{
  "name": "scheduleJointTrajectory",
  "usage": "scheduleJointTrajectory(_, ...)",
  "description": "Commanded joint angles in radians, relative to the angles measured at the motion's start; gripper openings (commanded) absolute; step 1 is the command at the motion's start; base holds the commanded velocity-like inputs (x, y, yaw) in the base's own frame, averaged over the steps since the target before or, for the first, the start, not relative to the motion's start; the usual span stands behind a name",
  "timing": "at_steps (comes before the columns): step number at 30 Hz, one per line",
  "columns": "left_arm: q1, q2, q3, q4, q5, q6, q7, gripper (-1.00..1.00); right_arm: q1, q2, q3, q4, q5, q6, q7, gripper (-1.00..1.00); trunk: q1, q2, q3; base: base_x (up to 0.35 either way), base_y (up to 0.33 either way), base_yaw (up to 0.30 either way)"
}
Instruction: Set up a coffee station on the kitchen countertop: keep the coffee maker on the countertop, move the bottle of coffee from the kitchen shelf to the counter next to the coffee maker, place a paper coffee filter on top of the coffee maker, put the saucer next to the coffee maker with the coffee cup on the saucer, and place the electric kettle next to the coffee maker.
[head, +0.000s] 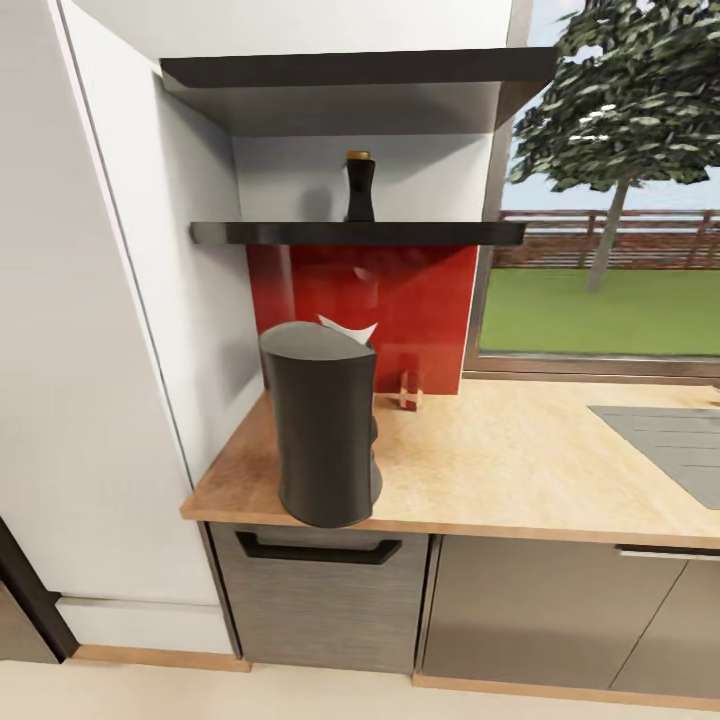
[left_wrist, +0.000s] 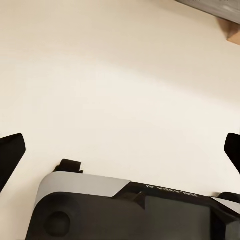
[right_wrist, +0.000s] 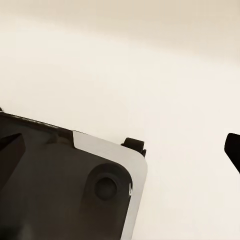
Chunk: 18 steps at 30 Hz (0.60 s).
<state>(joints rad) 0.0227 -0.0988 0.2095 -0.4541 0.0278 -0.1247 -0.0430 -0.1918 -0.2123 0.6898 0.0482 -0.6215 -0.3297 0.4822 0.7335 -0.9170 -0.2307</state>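
Note:
The tall dark grey coffee maker (head: 322, 420) stands at the left end of the light wood countertop (head: 520, 460), close to its front edge. A white paper coffee filter (head: 348, 328) pokes up at the machine's top. On the glossy black kitchen shelf (head: 430, 233) above it stands the dark bottle of coffee (head: 359, 188) with an amber lid. My left gripper (left_wrist: 120, 152) and right gripper (right_wrist: 122, 150) both hang open over the cream floor, with nothing between their fingers.
A small red and white object (head: 409, 390) sits on the counter against the red backsplash (head: 420, 300). The grey sink (head: 670, 440) lies at the right. A tall white cabinet (head: 90, 350) borders the counter's left end. A second dark shelf (head: 350, 70) hangs higher. My own base (left_wrist: 125, 210) shows below the grippers.

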Motion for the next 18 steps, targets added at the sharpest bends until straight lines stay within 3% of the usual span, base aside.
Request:
scheduleJointTrajectory(1,0.000,-0.001,0.005,-0.001,0.003,-0.001,-0.005,1.00,-0.001,0.001,0.008,0.004,-0.011,-0.005,0.007,1.00,0.000,-0.001,-0.001,0.000,0.062,0.000)
scheduleJointTrajectory(12,0.000,-0.002,-0.008,-0.013,0.003,-0.001,-0.006,1.00,-0.001,0.001,0.009,0.004,-0.011,-0.005,0.007,1.00,0.000,-0.001,-0.001,-0.041,0.047,0.000)
scheduleJointTrajectory(17,0.000,-0.053,-0.024,-0.082,0.004,0.006,-0.018,1.00,-0.001,-0.001,0.008,0.004,-0.011,-0.005,0.005,1.00,0.000,-0.001,-0.001,0.000,0.000,0.000)
scheduleJointTrajectory(18,0.000,-0.070,-0.044,-0.119,0.003,0.010,-0.022,1.00,-0.001,-0.001,0.009,0.004,-0.011,-0.005,0.004,1.00,0.000,-0.001,-0.001,0.000,0.000,0.000)
